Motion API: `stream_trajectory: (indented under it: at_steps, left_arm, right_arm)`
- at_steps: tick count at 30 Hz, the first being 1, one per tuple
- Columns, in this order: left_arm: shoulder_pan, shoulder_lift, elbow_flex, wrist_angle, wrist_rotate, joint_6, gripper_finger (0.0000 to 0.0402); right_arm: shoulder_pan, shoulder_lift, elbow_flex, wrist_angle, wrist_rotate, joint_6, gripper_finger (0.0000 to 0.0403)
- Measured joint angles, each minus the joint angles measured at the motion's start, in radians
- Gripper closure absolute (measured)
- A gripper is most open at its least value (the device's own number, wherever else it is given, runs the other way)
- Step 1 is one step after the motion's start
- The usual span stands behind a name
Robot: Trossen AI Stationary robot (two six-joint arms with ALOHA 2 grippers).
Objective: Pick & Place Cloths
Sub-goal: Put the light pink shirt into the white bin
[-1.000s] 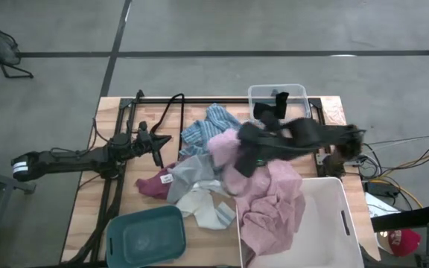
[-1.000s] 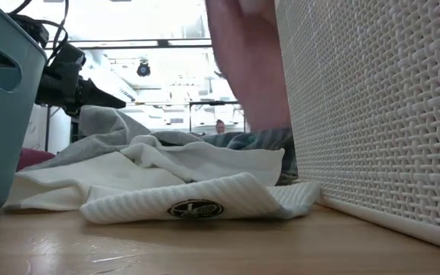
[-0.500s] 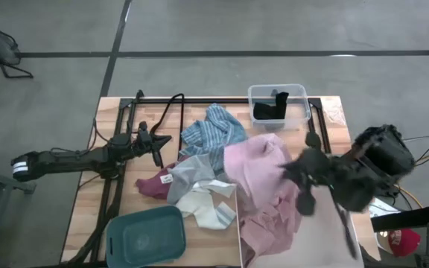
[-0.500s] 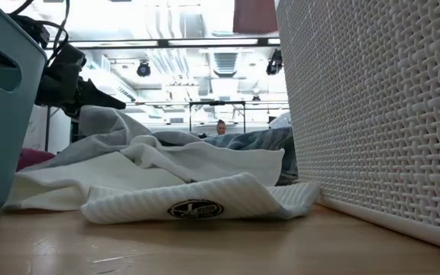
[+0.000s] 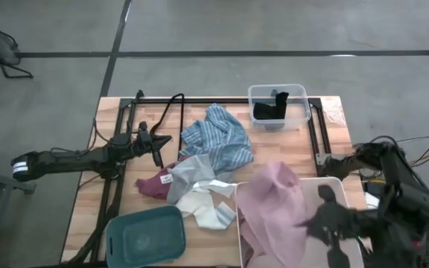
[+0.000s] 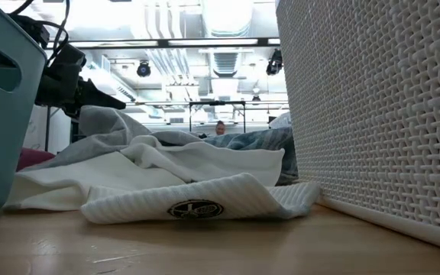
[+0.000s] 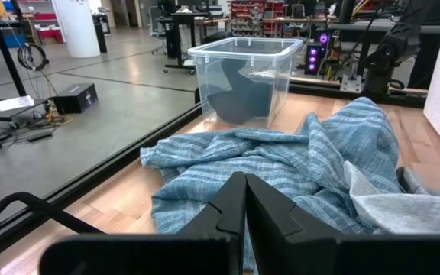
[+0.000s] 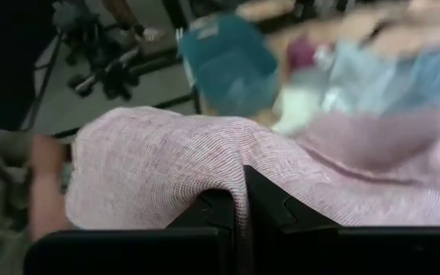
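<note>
- Fingers (image 8: 270, 210) of the right gripper (image 8: 239, 218) are pinching the pink cloth (image 5: 278, 208), draping it over the white bin (image 5: 345, 195) at the near right.
- Left gripper (image 7: 243, 221) is waiting closed at the left, beside the blue-striped cloth (image 5: 216, 138).

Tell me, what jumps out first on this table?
A big pink cloth hangs half into the white bin at the table's near right corner, pinched by the right gripper. Mid-table lies a heap topped by a blue striped cloth, and the left gripper waits beside it, shut.

Even, bright light (right wrist view blurred).
</note>
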Motion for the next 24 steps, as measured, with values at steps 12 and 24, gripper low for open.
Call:
stream_trajectory:
  at_steps: [12,24]
  left_arm:
    - [0.000,0.000,0.000,-0.009,0.000,0.000,0.0388]
    - [0.000,0.000,0.000,-0.011,0.000,0.000,0.0388]
  right_arm:
    - [0.013,0.164,-0.058,-0.059,-0.215,0.390,0.0393]
    - [-0.189,0.119,-0.321,-0.059,-0.325,0.134,0.0363]
